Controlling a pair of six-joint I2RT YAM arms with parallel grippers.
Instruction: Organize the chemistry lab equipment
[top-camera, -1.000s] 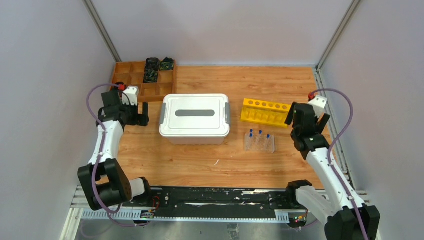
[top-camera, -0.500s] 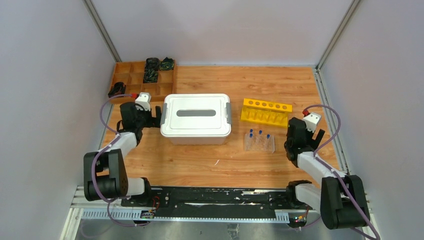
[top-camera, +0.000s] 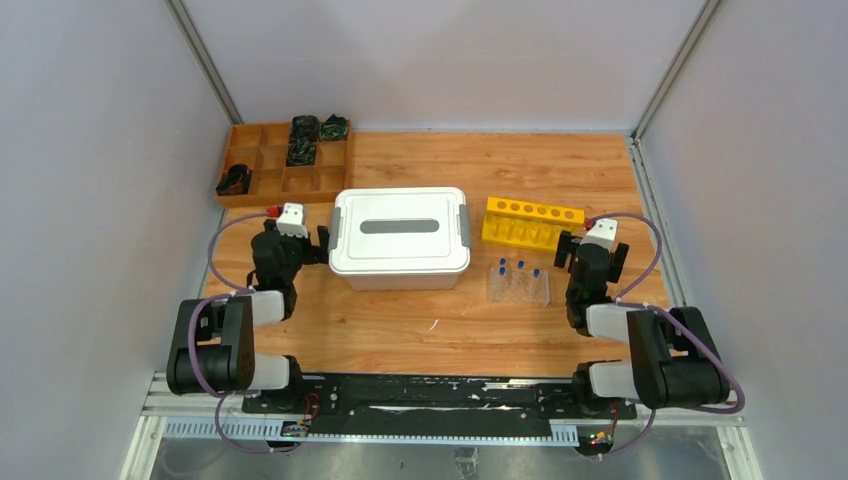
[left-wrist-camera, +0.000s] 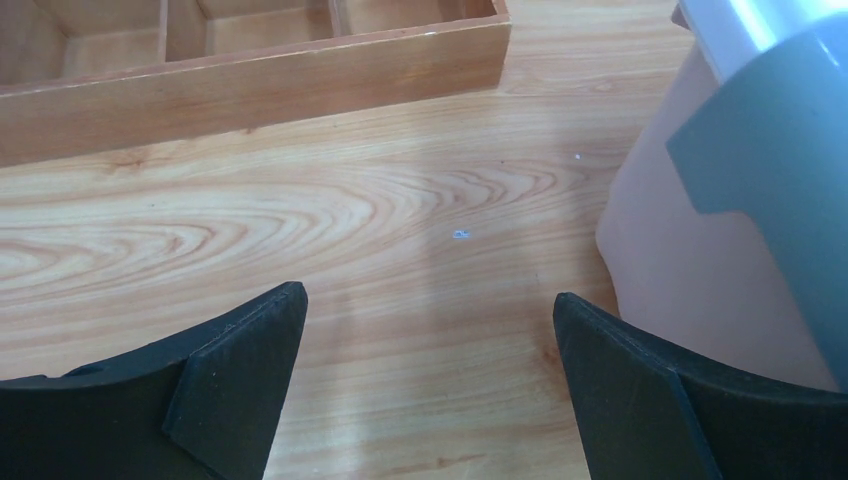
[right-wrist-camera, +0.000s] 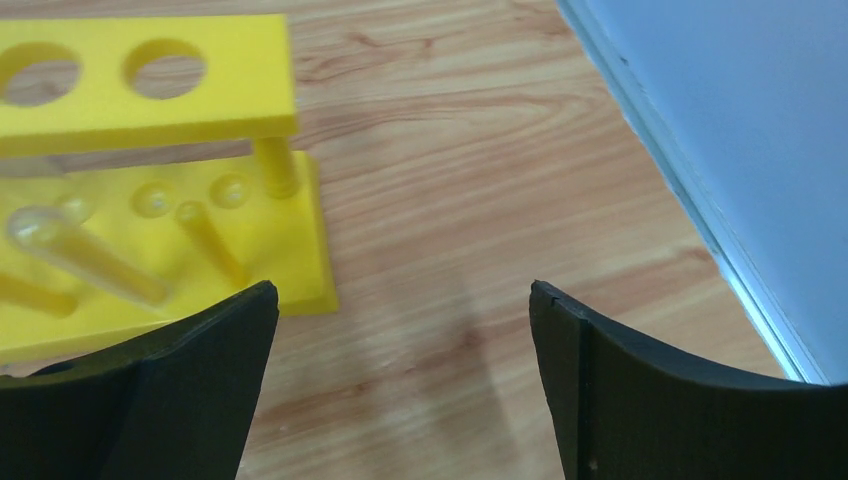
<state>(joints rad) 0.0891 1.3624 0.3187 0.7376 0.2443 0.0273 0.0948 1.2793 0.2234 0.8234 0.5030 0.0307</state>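
Note:
A clear tube rack (top-camera: 518, 286) with four blue-capped clear tubes (top-camera: 519, 268) stands on the table right of the white lidded box (top-camera: 399, 238). A yellow tube rack (top-camera: 531, 223) stands behind it and shows in the right wrist view (right-wrist-camera: 150, 170). My left gripper (top-camera: 296, 245) is open and empty, low over the wood beside the box's left end (left-wrist-camera: 430, 300). My right gripper (top-camera: 592, 250) is open and empty, low beside the yellow rack's right end (right-wrist-camera: 400, 295). The funnel, white triangle, dish and rod are out of view.
A wooden divided tray (top-camera: 285, 160) with dark items in some cells sits at the back left; its front wall shows in the left wrist view (left-wrist-camera: 250, 85). The box's grey latch (left-wrist-camera: 780, 150) is close to my left fingers. The enclosure's right wall (right-wrist-camera: 720, 130) runs near my right gripper.
Both grippers have come down. The left gripper came right to the box's left end; the right gripper came down beside the yellow rack. Nothing was picked up.

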